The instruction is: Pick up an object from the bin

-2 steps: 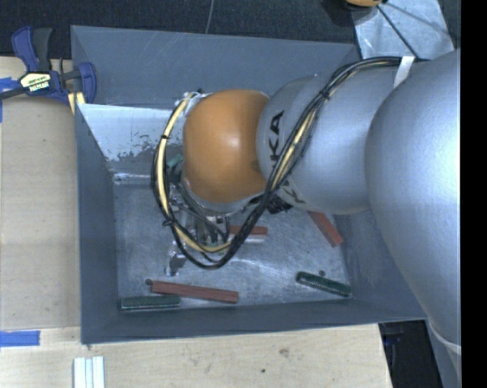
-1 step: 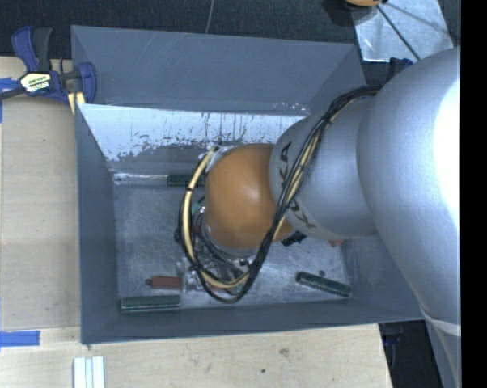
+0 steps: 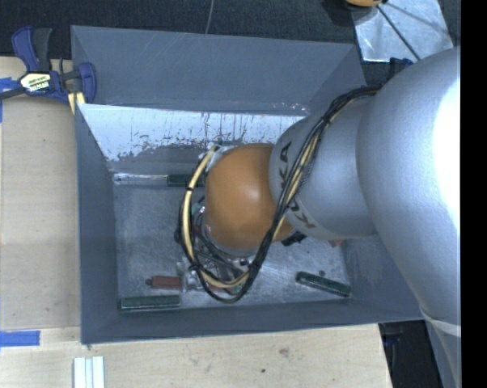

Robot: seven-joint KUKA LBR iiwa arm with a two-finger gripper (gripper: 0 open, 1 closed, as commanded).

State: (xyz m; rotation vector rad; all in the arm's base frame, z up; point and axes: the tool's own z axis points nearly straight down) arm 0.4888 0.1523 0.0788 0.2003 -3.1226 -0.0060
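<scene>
Over the middle of the grey bin [image 3: 98, 217], the arm [image 3: 349, 176] is reaching in from the right, with its orange cover [image 3: 237, 196] and looping cables [image 3: 227, 285] hanging above the floor. The gripper [image 3: 195, 275] is sitting low under that cover, toward the near left of the floor. Whether it is open or closed, or has hold of anything, cannot be told. Just to its left a small brown block [image 3: 166, 282] is lying on the floor, close beside the gripper; whether they are touching cannot be told. A flat dark green bar [image 3: 150, 303] is lying along the near wall, just nearer than the block. A second green bar [image 3: 323, 283] is resting well apart at the near right, and a dark stick [image 3: 167, 180] is lying by the far wall.
</scene>
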